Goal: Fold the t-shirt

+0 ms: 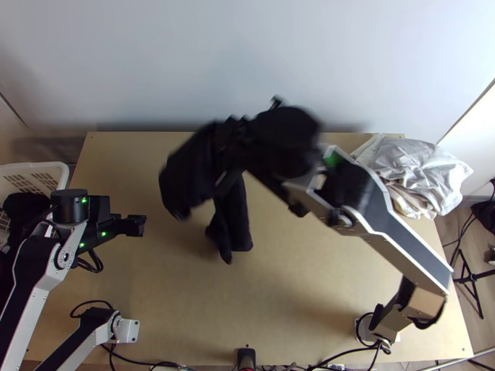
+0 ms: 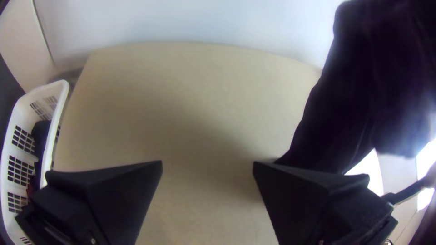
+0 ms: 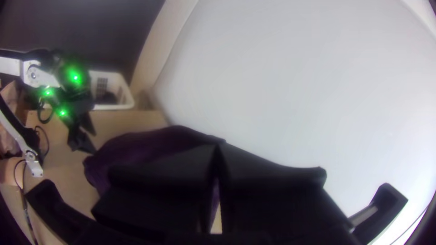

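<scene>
A dark t-shirt [image 1: 233, 216] hangs bunched from my right gripper [image 1: 226, 139], which is raised over the back middle of the table; its lower end is near the tabletop. In the right wrist view the right gripper [image 3: 217, 156] is shut on the dark cloth [image 3: 136, 145], holding it between its fingers. My left gripper [image 1: 137, 226] is over the table's left side, apart from the shirt. The left wrist view has the left gripper [image 2: 207, 165] open with nothing between its fingers, and the hanging shirt [image 2: 349, 100] off to one side.
A white basket [image 1: 62, 176] with dark cloth inside stands at the table's left edge. Pale crumpled cloth [image 1: 417, 170] lies at the back right corner. The wooden table [image 1: 179, 309] stands against a pale wall.
</scene>
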